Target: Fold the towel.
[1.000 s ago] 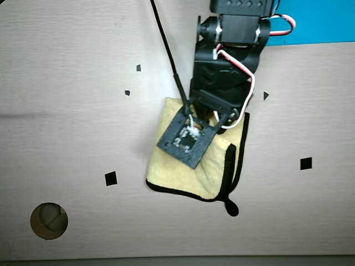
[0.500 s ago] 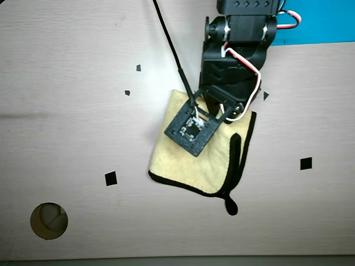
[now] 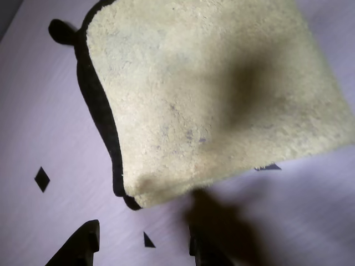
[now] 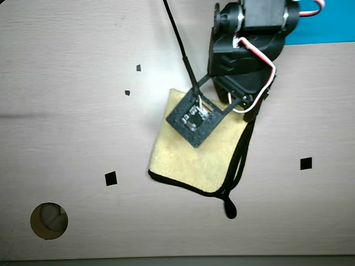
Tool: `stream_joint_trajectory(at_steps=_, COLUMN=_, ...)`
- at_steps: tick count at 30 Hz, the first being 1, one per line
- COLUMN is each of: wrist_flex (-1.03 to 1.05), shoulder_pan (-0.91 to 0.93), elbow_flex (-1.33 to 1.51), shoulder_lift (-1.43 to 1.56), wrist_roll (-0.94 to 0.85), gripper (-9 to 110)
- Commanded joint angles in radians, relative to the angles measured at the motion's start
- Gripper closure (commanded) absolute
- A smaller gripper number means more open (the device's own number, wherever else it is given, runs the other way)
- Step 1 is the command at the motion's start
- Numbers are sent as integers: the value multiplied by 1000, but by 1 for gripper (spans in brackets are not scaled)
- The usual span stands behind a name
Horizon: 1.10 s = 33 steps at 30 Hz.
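The towel (image 3: 211, 105) is a pale yellow fuzzy cloth with black edging, lying doubled over on the pale table. Its black corner loop (image 3: 60, 32) sticks out at the upper left in the wrist view. My gripper (image 3: 144, 246) is open and empty at the bottom edge of that view, just short of the towel's near corner, with bare table between its two dark fingertips (image 3: 83, 244). In the overhead view the towel (image 4: 183, 163) lies under my arm (image 4: 244, 50), with the loop (image 4: 229, 209) at its lower edge. The arm hides the fingers there.
Small black marks dot the table (image 4: 111, 178), (image 4: 305, 163), (image 3: 41, 178). A round hole (image 4: 49, 220) is at the lower left of the overhead view. A bright blue sheet (image 4: 327, 34) lies at the top right behind the arm. A black cable (image 4: 180, 44) runs up from the wrist camera.
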Motion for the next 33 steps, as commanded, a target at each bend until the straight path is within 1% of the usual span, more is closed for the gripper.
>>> stream_joint_trajectory(at_steps=1, wrist_flex=69, shoulder_pan=0, elbow_flex=-95, shoulder_lift=44, wrist_roll=94, gripper=84)
stream_joint_trajectory(at_steps=4, wrist_flex=12, shoulder_pan=12, elbow_flex=-74, shoulder_lift=11, wrist_roll=160, gripper=90)
stream_joint_trajectory(at_steps=8, wrist_flex=-74, shoulder_pan=3, elbow_flex=-74, shoulder_lift=-64, wrist_roll=324, gripper=101)
stream_joint_trajectory(at_steps=11, wrist_flex=-84, shoulder_pan=-17, elbow_flex=-112, shoulder_lift=-115, wrist_roll=437, gripper=101)
stream_joint_trajectory(at_steps=14, wrist_flex=-83, shoulder_pan=-14, elbow_flex=-129, shoulder_lift=-147, wrist_roll=506, gripper=101)
stream_joint_trajectory(at_steps=17, wrist_flex=-83, shoulder_pan=6, elbow_flex=-117, shoulder_lift=-144, wrist_roll=512, gripper=101)
stream_joint_trajectory(at_steps=24, wrist_flex=-74, shoulder_pan=63, elbow_flex=-106, shoulder_lift=-143, wrist_roll=457, gripper=101)
stream_joint_trajectory(at_steps=33, wrist_flex=-52, shoulder_pan=38, elbow_flex=-95, shoulder_lift=-132, wrist_roll=430, gripper=101)
